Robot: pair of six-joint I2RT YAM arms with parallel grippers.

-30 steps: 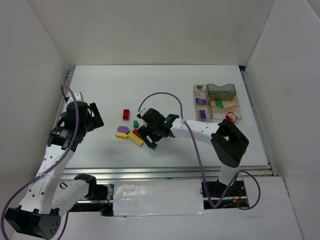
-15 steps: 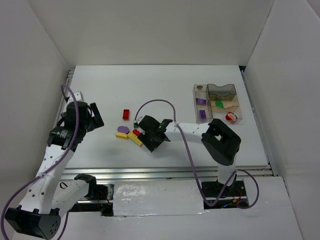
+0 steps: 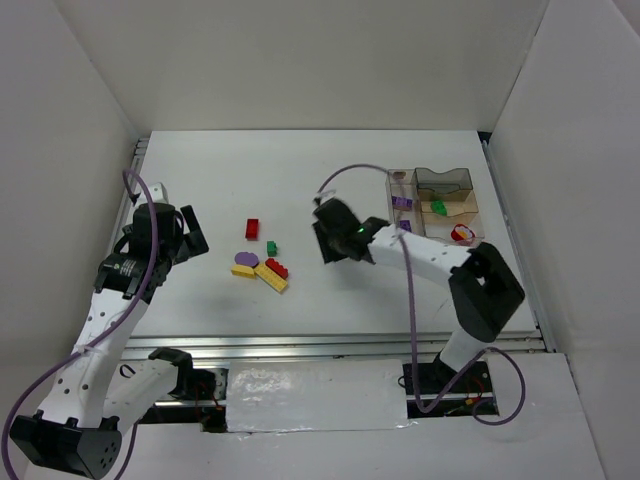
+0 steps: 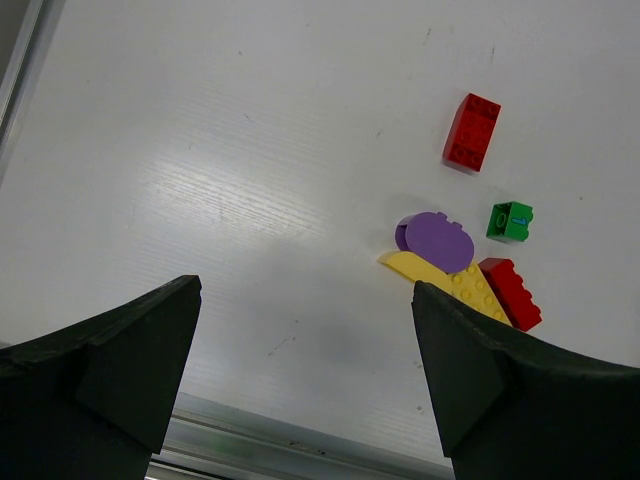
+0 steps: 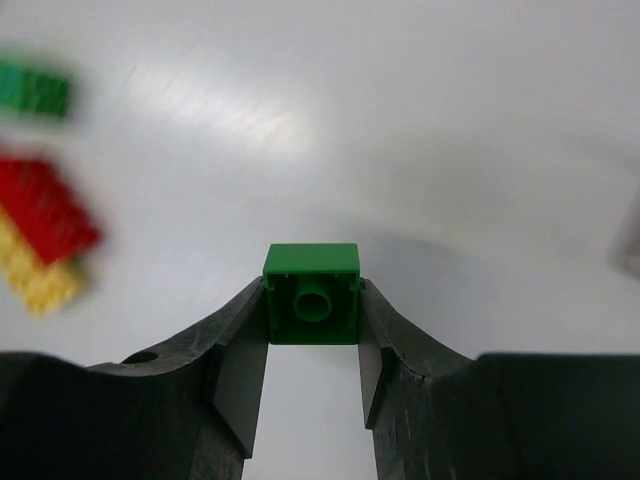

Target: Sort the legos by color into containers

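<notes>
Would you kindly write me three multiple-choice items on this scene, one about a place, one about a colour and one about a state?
1. In the top view, where does the compartment tray stand?
A) left side
B) right side
C) dead centre

2. What colour is the brick in the right gripper?
A) red
B) yellow
C) green

3. How is the left gripper?
A) open and empty
B) shut on a purple piece
C) shut on nothing

Answers:
1 B, since the top view shows it well right of the middle.
2 C, since the right wrist view shows it green, clamped on both sides.
3 A, since the left wrist view shows its jaws wide apart with nothing between them.
</notes>
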